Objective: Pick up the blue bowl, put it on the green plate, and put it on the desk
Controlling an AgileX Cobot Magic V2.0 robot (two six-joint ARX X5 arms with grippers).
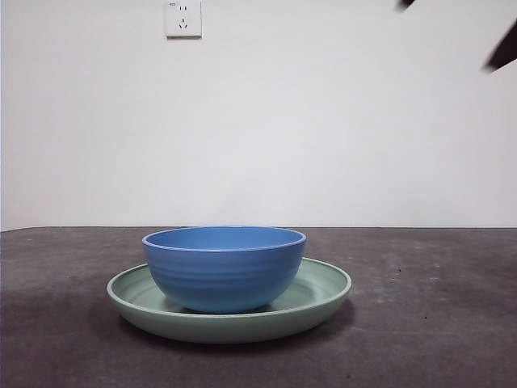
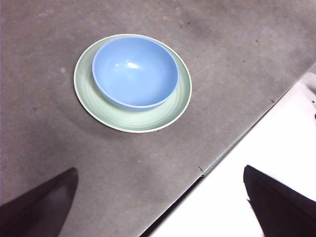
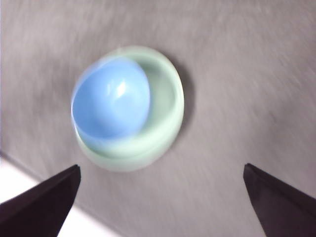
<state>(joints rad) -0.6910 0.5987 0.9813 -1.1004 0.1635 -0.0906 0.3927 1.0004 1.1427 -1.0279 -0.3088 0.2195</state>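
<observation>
Blue bowl (image 1: 224, 268) sits upright inside the green plate (image 1: 320, 295), a little left of the plate's middle, and the plate rests on the desk (image 1: 436, 323). Left gripper (image 2: 160, 207) and right gripper (image 3: 160, 202) both hang high above the pair, jaws spread wide and holding nothing.

The right wrist view is motion-blurred, smearing the bowl (image 3: 111, 101) and plate (image 3: 165, 106). In the front view, the bowl hides the plate's middle, and an arm (image 1: 502, 48) is cut off at the top corner.
</observation>
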